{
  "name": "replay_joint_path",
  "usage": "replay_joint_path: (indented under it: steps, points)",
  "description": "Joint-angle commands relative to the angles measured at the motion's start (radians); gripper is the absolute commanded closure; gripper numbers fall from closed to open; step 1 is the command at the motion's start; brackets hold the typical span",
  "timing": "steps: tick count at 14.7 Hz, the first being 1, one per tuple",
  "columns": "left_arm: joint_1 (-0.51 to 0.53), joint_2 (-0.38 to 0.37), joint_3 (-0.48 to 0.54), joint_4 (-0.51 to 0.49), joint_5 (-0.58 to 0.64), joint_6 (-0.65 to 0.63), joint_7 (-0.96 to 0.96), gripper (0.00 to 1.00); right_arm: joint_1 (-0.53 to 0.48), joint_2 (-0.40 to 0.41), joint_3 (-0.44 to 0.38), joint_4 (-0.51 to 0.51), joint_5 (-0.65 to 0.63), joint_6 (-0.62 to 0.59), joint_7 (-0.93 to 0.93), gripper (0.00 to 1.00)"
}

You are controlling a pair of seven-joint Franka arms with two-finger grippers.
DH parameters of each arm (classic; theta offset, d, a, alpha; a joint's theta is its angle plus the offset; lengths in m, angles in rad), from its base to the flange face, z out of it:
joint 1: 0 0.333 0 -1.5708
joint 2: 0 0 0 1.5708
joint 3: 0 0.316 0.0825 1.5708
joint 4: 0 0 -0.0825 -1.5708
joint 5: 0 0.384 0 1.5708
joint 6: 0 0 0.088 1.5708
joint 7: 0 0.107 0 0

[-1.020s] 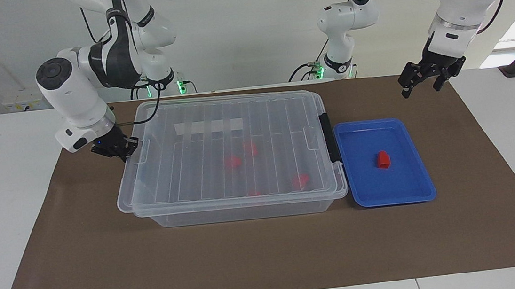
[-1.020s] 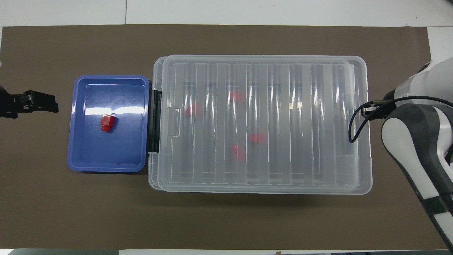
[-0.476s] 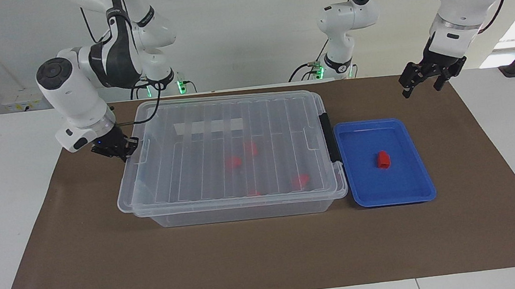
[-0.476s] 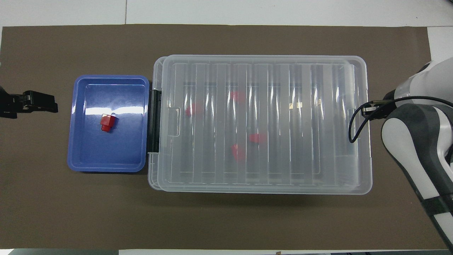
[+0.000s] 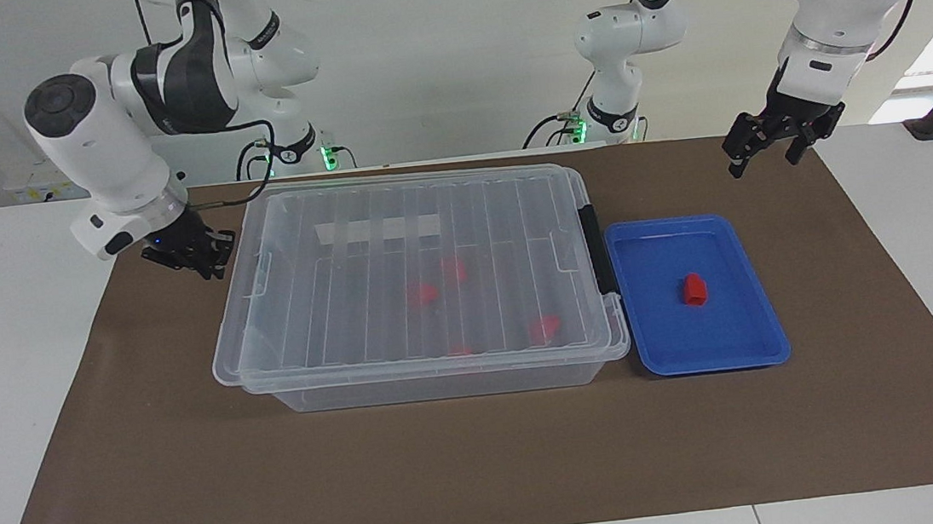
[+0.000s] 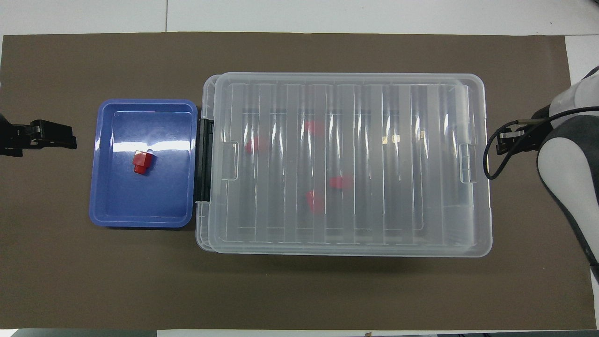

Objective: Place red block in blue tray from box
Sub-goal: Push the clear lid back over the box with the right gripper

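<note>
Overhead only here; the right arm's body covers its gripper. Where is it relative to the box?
Observer: In the facing view the right gripper is raised beside the box, at the right arm's end, just off the lid's edge.
Operator: Left gripper height?
Observer: The left gripper hangs open, well above the mat, not over the blue tray.
Operator: Lid seated?
Observer: Seen from the side, the lid lies flat along the box's rim.

Bright, even light; glare on box lid (image 6: 346, 159); sharp pics.
</note>
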Motion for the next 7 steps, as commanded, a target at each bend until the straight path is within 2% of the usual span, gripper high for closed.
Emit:
replay_joint_path:
  steps: [1,4,6,7]
  points:
    - [0.013,0.006,-0.005,0.017,-0.015,-0.022,0.012,0.00,-0.016,0.032,0.000,0.166,-0.001,-0.118,-0.019,0.00]
    - [0.013,0.006,-0.005,0.017,-0.015,-0.022,0.012,0.00,-0.006,0.052,-0.013,0.256,-0.042,-0.234,-0.035,0.00]
    - [0.013,0.006,-0.005,0.017,-0.015,-0.022,0.012,0.00,-0.011,0.046,-0.019,0.262,-0.050,-0.253,-0.059,0.00]
    - [0.013,0.006,-0.005,0.017,-0.015,-0.022,0.012,0.00,-0.012,0.038,-0.051,0.241,-0.046,-0.243,-0.081,0.00]
